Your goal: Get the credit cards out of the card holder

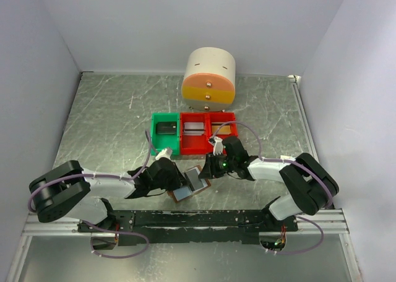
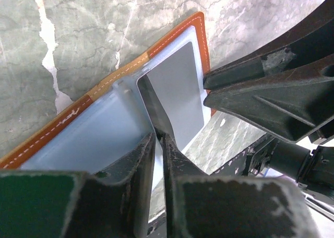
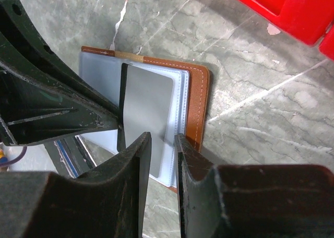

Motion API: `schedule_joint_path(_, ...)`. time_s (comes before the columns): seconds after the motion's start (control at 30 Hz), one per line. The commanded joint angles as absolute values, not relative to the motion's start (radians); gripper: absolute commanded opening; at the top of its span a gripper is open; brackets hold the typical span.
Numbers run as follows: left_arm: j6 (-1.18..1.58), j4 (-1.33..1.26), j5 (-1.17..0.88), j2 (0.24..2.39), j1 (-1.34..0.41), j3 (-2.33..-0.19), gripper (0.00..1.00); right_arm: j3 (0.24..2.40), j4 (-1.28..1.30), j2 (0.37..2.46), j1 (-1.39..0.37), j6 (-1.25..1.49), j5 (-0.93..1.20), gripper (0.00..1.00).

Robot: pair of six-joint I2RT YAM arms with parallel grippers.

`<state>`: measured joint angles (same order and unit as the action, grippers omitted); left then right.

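the card holder [image 1: 190, 186] lay open near the red bin [image 1: 207, 133]. the left gripper [image 2: 156, 144] was at the grey card's dark edge; the right gripper [image 3: 163, 144] was at the edge of the clear pocket.

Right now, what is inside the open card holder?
The card holder lies open on the table. A grey card sits partly out of its clear pocket, with both sets of jaws at it. Whether more cards lie beneath it is hidden.
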<state>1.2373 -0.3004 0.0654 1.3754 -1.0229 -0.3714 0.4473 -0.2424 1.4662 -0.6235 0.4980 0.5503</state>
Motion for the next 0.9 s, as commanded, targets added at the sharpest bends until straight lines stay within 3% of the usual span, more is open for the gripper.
schedule_joint_path(0.0,1.238,-0.317,0.081,1.387,-1.026,-0.373,0.26,0.439,-0.210,1.486,-0.621,0.489,0.546,0.26)
schedule_joint_path(0.13,1.250,-0.336,0.061,1.432,-1.026,-0.385,0.29,0.439,-0.209,1.485,-0.623,0.489,0.547,0.26)
schedule_joint_path(0.57,1.266,-0.343,0.072,1.410,-1.026,-0.356,0.16,0.443,-0.196,1.493,-0.621,0.480,0.538,0.25)
schedule_joint_path(0.87,1.250,-0.284,0.093,1.370,-1.026,-0.353,0.13,0.445,-0.180,1.473,-0.622,0.480,0.527,0.25)
